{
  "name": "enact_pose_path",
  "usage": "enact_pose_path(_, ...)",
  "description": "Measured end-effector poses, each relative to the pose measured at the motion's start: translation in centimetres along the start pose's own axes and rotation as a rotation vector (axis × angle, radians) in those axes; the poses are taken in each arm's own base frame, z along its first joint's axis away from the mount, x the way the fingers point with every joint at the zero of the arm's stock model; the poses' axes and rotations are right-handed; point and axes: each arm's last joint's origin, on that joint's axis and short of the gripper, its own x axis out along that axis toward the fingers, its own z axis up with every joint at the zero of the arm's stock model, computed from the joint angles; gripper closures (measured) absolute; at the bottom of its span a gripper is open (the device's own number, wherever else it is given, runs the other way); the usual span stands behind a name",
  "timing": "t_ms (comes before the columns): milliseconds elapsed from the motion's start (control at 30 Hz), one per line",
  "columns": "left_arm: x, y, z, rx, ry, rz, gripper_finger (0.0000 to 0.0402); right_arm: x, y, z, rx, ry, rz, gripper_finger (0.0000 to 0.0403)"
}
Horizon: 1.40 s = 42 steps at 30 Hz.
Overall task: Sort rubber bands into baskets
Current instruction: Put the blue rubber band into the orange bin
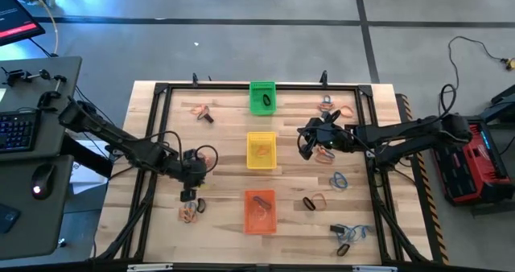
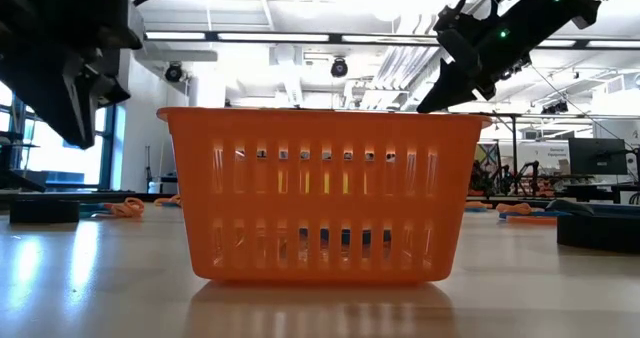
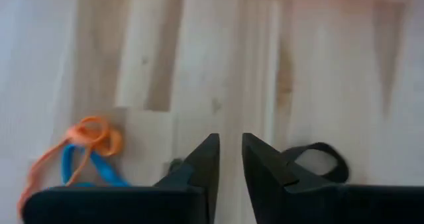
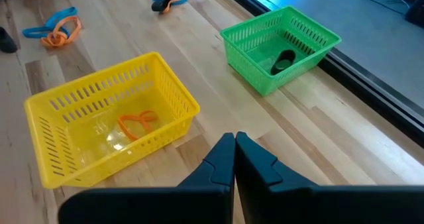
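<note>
My left fingers point(image 3: 228, 159) stand slightly spread and pinch nothing, pointing down at the tabletop point(image 1: 225, 143) with a black rubber band point(image 3: 319, 159) just beside one finger and an orange and blue tangle point(image 3: 85, 154) farther off on the other side; my right fingers point(image 4: 234, 159) are pressed together and empty, hanging near the yellow basket point(image 4: 106, 134). I judge the step in hand is picking up that black band with the left arm, so I would shift the fingers sideways until one tip sits inside the loop, lower them to the wood, then close and lift straight up before carrying it across to the green basket point(image 1: 261, 96), which already holds a black band. There are three baskets in a row down the middle of the tabletop: green at the far end, yellow in the middle with an orange band inside, and the orange basket point(image 1: 259, 211) nearest. From overhead I count about eight loose clusters of bands on the wood, two near the left arm, one far left, five on the right; single bands are too small to count.
</note>
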Motion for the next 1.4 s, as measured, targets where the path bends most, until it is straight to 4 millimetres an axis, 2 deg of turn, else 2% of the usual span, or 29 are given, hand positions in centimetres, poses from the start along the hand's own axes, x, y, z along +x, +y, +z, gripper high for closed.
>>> enact_pose_path(133,0.0,0.7,-0.3,-0.058,0.009,0.113,0.0323,0.0,0.0,0.0,0.0,-0.001,0.0,0.0403)
enact_pose_path(233,0.0,1.9,-0.7,-0.178,0.051,0.213,0.0319,0.0,0.0,0.0,0.0,-0.001,0.0,0.0403)
enact_pose_path(400,0.0,3.3,-0.9,-0.264,0.108,0.285,0.0318,0.0,0.0,0.0,0.0,0.0,0.001,0.0403)
enact_pose_path(633,0.5,4.2,-0.5,-0.24,0.141,0.294,0.0318,0.0,0.0,0.0,0.0,-0.001,0.001,0.0403)
enact_pose_path(1100,4.5,4.8,-0.5,-0.147,0.331,0.374,0.0318,0.0,0.0,0.0,0.0,0.0,0.001,0.0403)
enact_pose_path(1400,5.6,5.2,-0.6,-0.134,0.384,0.39,0.0331,0.0,0.0,0.0,0.0,0.0,0.001,0.0403)
